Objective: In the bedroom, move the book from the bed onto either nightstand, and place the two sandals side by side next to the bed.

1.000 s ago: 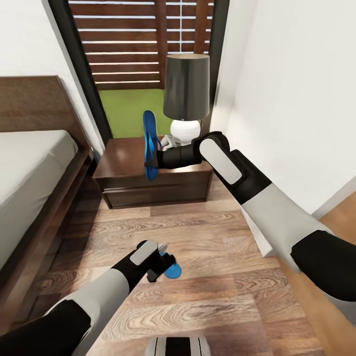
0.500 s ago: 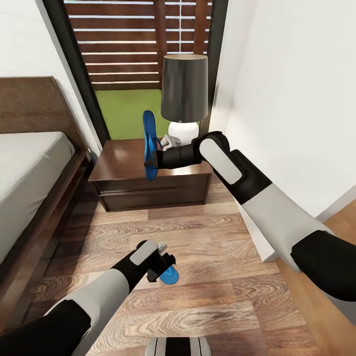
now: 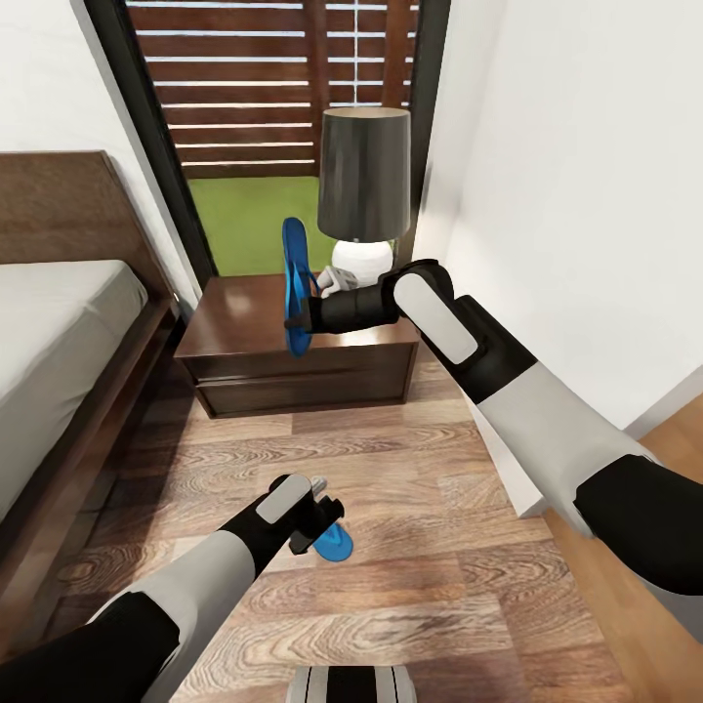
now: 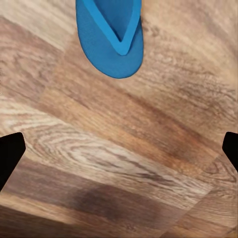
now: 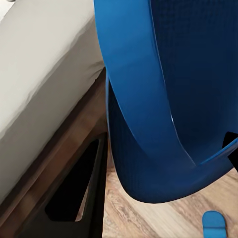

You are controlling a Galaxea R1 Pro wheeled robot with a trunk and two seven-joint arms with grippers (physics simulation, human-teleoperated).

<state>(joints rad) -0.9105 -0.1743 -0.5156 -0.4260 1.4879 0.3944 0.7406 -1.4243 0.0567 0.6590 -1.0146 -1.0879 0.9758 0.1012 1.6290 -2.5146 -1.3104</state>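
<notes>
Wood-plank floor (image 3: 410, 459) between bed (image 3: 59, 322) and wall. Left hand (image 4: 119, 148) spread wide, empty; bright blue flat sandal (image 4: 111, 34) lies just beyond its fingertips. Right hand (image 3: 305, 314) clenched on second blue sandal (image 3: 295, 283), held upright, presumably for pairing alongside.

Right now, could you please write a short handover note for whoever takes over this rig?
Left end effector: open, low over the floor; one sandal lies flat on the wood just ahead of it, still to be picked up.
Right end effector: shut on the second sandal, held upright in the air in front of the nightstand.
The bed is on the robot's left. The book is not in sight here.
Done: second sandal picked up.
Left: pick up the first sandal, lay both side by side next to the bed, then find the book and put it on a nightstand.
</notes>
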